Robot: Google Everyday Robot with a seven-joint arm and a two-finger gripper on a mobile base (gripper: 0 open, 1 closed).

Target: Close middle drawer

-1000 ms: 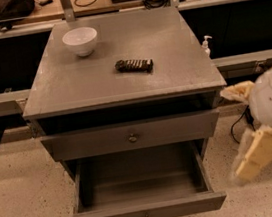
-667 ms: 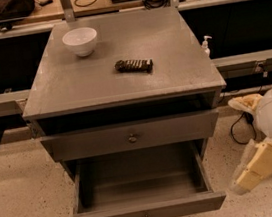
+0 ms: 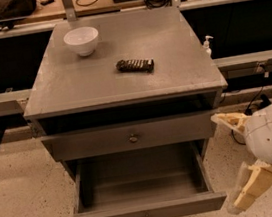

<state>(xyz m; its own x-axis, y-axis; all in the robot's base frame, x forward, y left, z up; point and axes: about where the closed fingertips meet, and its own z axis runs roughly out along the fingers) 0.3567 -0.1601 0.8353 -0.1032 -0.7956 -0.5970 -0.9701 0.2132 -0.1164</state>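
The middle drawer (image 3: pixel 143 212) is the wide, shallow grey drawer with a tiny centre knob. It stands pulled far out of the grey cabinet (image 3: pixel 122 82), and its inside is bare. Above it is the taller drawer front with a brass knob (image 3: pixel 133 138), which is pushed in. My gripper (image 3: pixel 229 163) is to the right of the cabinet, level with the open drawer and just off its right front corner. Its two cream fingers (image 3: pixel 253 187) are spread wide and hold nothing. It does not touch the drawer.
A white bowl (image 3: pixel 82 40) and a dark snack bar (image 3: pixel 135 65) lie on the cabinet top. A small pump bottle (image 3: pixel 207 46) stands behind the cabinet's right side. Long rails run behind the cabinet on both sides. Cables lie on the speckled floor at right.
My gripper has come down along the cabinet's right side and a little to the left, towards the open drawer's corner. The drawer and the things on top have not moved.
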